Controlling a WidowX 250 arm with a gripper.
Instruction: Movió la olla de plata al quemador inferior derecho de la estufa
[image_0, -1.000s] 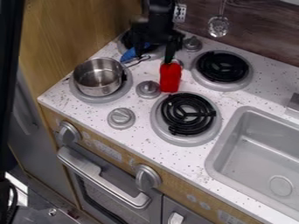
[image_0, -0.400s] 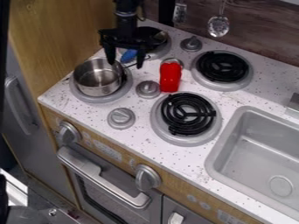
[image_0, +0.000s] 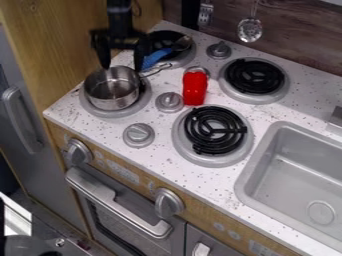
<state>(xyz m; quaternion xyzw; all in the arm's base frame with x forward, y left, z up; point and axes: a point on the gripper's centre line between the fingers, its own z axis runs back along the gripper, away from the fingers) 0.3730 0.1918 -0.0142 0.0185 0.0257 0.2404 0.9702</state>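
Observation:
The black gripper (image_0: 122, 66) hangs over the back rim of the silver pot, its two fingers spread open with nothing held between them. The silver pot (image_0: 112, 88) stands upright on the front left burner (image_0: 89, 106), its wire handle pointing to the back right. The lower right burner (image_0: 215, 131), a black coil in a grey ring, has nothing on it.
A red pepper-shaped toy (image_0: 194, 88) lies between the burners. A blue-handled utensil (image_0: 157, 57) rests at the back left burner. Knobs (image_0: 169, 102) stand among the burners; the sink (image_0: 294, 175) is at the right, a wooden wall (image_0: 63, 45) at the left.
The gripper has moved left from above the red toy to above the pot, its fingers now apart. The pot and the red toy have kept their places.

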